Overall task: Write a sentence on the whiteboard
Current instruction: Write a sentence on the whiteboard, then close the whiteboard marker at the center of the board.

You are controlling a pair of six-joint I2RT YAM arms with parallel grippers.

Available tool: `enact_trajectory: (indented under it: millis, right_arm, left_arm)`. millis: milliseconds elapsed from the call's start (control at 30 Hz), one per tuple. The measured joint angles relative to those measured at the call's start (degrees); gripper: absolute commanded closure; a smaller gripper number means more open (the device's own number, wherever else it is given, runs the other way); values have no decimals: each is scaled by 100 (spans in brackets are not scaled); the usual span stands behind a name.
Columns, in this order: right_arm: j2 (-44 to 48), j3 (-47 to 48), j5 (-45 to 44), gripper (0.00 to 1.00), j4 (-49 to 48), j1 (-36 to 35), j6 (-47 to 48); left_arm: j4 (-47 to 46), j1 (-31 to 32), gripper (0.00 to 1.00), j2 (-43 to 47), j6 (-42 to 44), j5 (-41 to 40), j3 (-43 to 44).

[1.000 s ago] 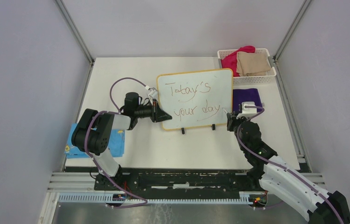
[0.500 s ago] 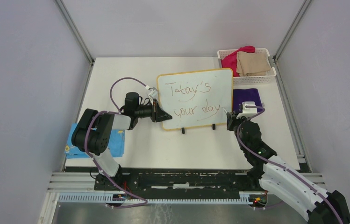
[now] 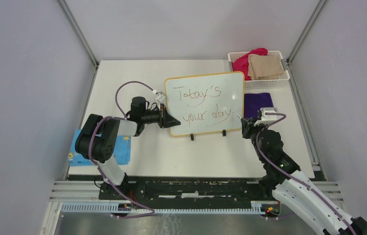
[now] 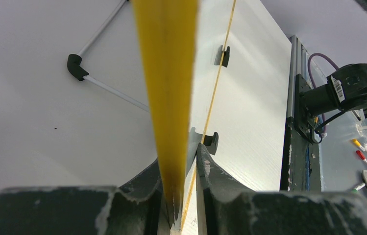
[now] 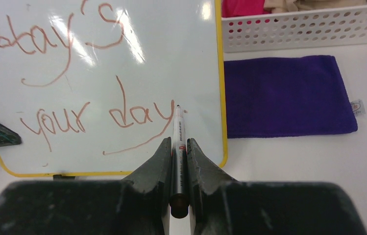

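Observation:
The whiteboard (image 3: 231, 84) stands upright on two black feet at mid-table, its yellow frame (image 4: 166, 73) edge-on in the left wrist view. My left gripper (image 3: 170, 121) (image 4: 183, 156) is shut on the frame's lower left edge. The sentence (image 3: 206, 115) (image 5: 93, 117) reads "Totay's your day" in thin reddish cursive, in two lines. At the board's lower right corner my right gripper (image 3: 243, 123) (image 5: 177, 142) is shut on a marker (image 5: 178, 128). The marker's tip points at the board just right of "day". Whether it touches I cannot tell.
A white basket (image 3: 283, 78) holding pink and beige cloths sits at the back right. A purple cloth (image 3: 258, 104) (image 5: 289, 95) lies flat just right of the board. A blue cloth (image 3: 122, 149) lies under the left arm near the table's left edge.
My right gripper has shifted a little to the right and back from the board with the marker in it. The left gripper and the board have not moved.

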State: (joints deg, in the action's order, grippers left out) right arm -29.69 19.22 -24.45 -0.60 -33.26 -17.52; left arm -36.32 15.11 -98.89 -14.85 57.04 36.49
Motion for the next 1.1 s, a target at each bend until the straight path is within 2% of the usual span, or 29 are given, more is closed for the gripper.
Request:
enact_trajectory:
  millis: [167,267,567,733,800,1033,1067,1100]
  right_arm:
    - [490,452,162,100,459,0,166]
    - [651,647,382,100,590,0,321]
    - [822,713,885,100,898,0,656]
    - [793,756,1047,100,953,0,734]
    - [785,787,1095,100,955,0,743]
    - [785,837,1303,100,979,0,758]
    - [785,855,1346,100,981,0,763]
    - [785,879,1388,100,981,0,778]
  left_arm:
    - [0,0,98,0,0,0,0]
    - [0,0,92,0,0,-2,0]
    - [142,20,62,90,4,-131,2]
    - [772,44,49,140,140,-660,-55]
    - [1014,74,36,140,184,-802,-129]
    - [1493,105,16,420,256,-1196,-225]
    - [1543,105,5,527,260,-1259,-243]
    - [1600,105,1,651,282,-1338,-267]
